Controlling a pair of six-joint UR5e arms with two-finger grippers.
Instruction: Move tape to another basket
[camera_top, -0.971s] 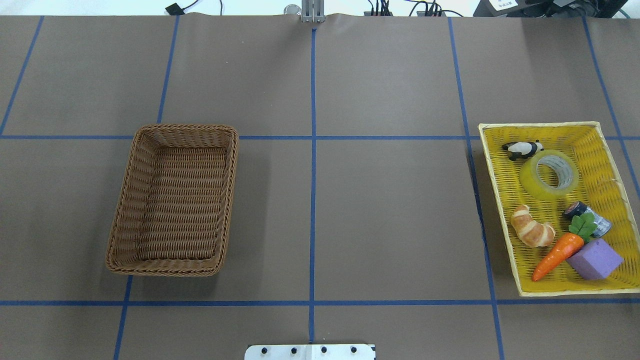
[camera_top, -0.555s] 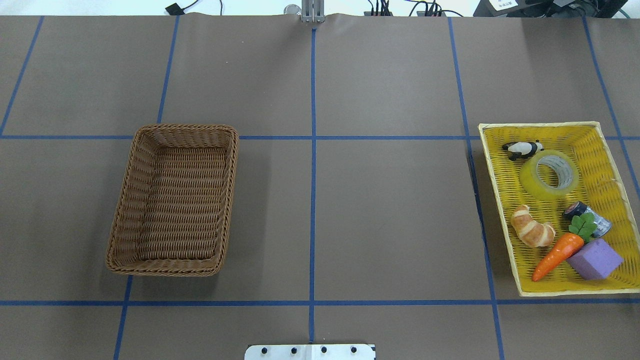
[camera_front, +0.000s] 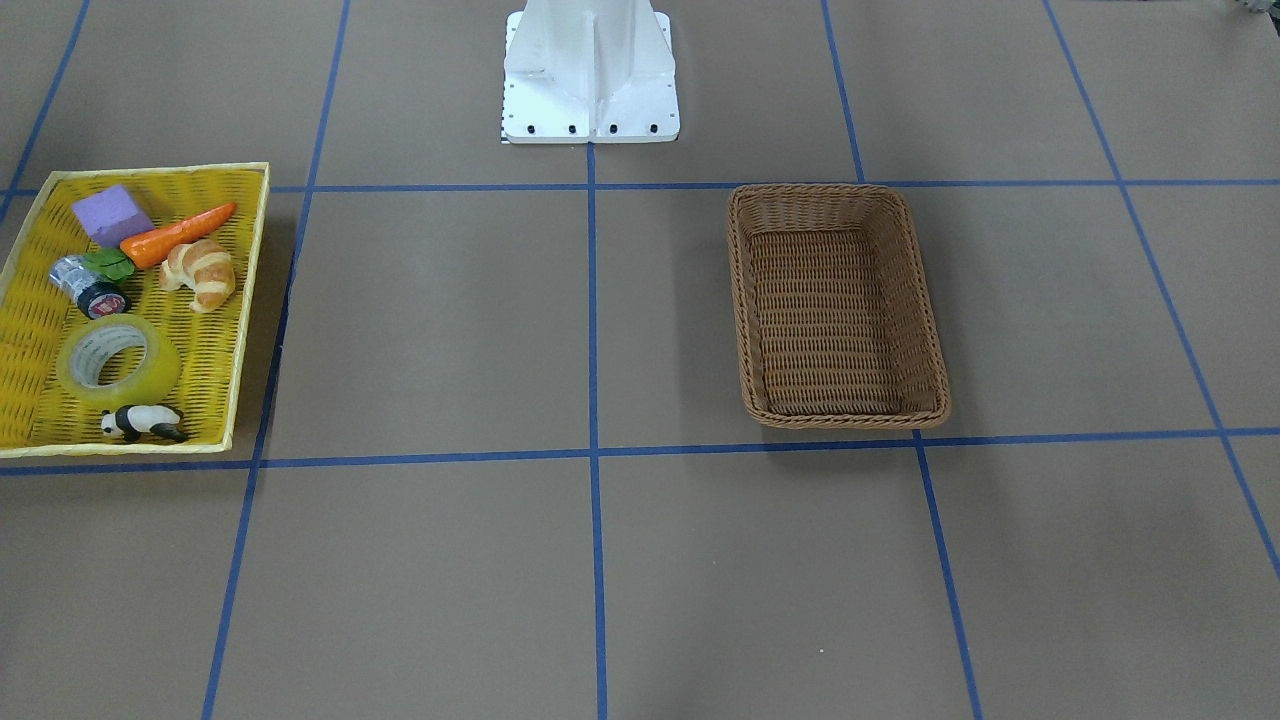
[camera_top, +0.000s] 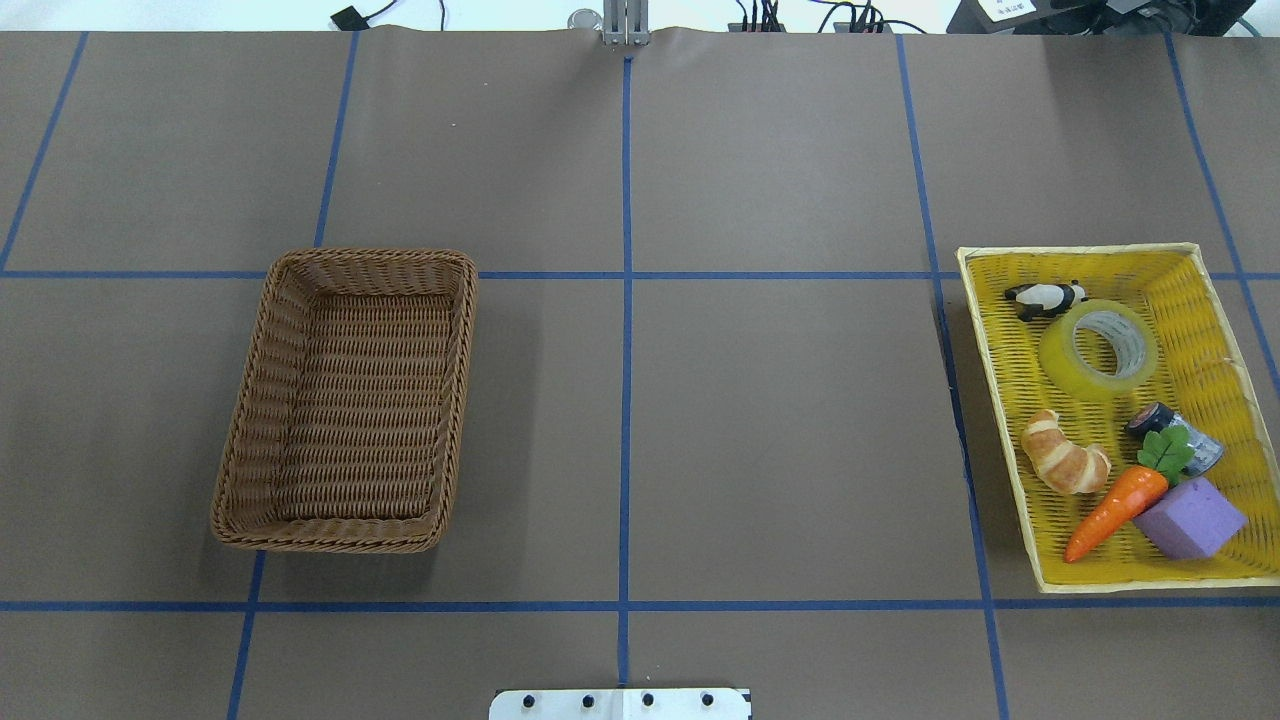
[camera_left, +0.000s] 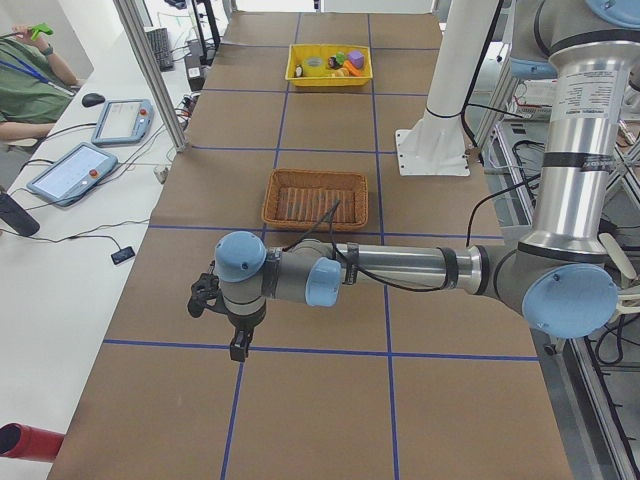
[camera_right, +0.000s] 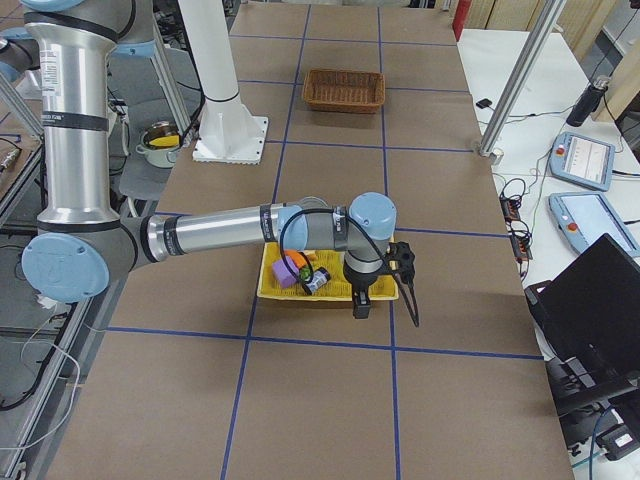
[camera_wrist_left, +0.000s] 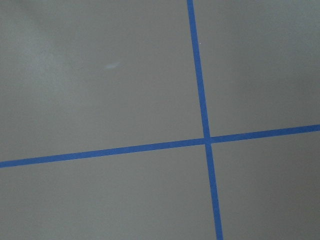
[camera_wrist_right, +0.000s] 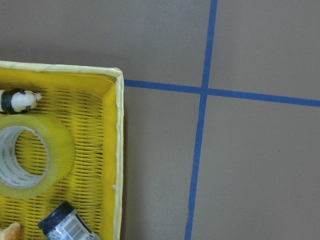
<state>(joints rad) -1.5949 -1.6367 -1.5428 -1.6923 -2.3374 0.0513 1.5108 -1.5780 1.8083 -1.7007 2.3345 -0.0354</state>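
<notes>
Yellow tray (camera_top: 1190, 290) holds panda (camera_top: 1045, 298), croissant (camera_top: 1065, 458), carrot (camera_top: 1115, 508), purple block (camera_top: 1190, 517), perhaps a can (camera_top: 1150, 420).

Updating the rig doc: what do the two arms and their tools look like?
Both match: silver metal tubes, grey joint housings, round light-blue caps. The left arm has a thin black cable looping off its forearm and a printed label on the upright tube. The right arm has a black cable hanging at the wrist. The left tool and right tool are black.

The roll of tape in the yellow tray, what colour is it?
Translucent yellow tape roll, pale printed core; clearest in the right wrist view.
</notes>
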